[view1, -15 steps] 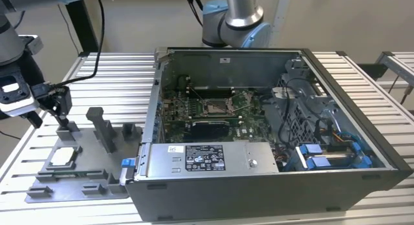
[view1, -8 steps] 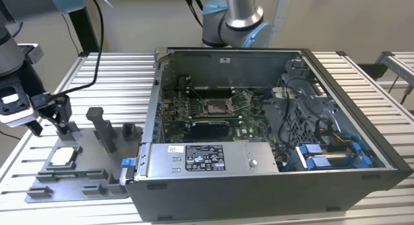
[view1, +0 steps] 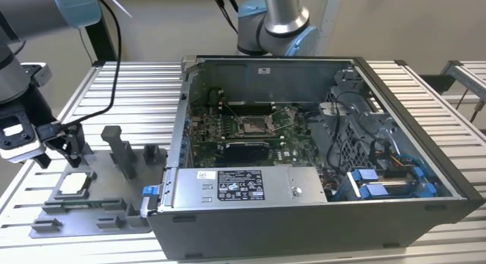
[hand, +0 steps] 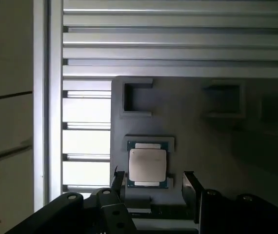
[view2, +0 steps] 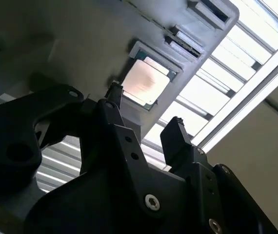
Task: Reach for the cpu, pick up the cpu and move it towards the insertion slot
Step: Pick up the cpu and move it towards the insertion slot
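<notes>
The cpu (view1: 74, 184) lies flat, pale silver face up, in a square pocket of the grey fixture plate (view1: 99, 221) at the exterior view's left. My gripper (view1: 59, 159) hangs just above it, open, with nothing between its black fingers. In both wrist views the cpu (view2: 146, 80) (hand: 148, 165) sits a little beyond the gap of the gripper (view2: 145, 108) (hand: 153, 176), one finger to either side. The insertion slot (view1: 254, 124), a shiny metal frame with a dark centre, lies on the green board inside the open computer case (view1: 456, 187).
Grey upright blocks (view1: 122, 150) rise from the fixture plate close beside my gripper. A silver power supply (view1: 243, 187) fills the case's near side, with blue plastic brackets at its right. A second arm's base (view1: 274, 25) stands behind the case on the slatted table (view1: 136, 87).
</notes>
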Controlling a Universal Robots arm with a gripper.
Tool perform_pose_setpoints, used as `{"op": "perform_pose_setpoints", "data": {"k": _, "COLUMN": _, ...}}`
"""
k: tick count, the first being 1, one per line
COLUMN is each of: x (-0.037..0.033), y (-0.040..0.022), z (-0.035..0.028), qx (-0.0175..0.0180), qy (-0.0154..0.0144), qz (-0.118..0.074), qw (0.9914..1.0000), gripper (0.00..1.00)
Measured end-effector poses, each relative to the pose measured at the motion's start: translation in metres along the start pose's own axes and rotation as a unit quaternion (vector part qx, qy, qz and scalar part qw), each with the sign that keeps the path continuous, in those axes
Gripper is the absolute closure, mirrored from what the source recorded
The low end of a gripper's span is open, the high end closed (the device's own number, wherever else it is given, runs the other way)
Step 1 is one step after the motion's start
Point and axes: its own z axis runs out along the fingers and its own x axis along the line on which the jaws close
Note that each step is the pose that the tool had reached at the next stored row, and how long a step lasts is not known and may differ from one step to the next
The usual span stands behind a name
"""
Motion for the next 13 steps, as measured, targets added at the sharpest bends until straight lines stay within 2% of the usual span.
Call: {"op": "perform_pose_setpoints", "data": {"k": 13, "x": 0.0011, "y": -0.001, "z": 0.0235, "qx": 0.0, "qy": 0.0, "qz": 0.0, "qw": 1.0, "gripper": 0.0}}
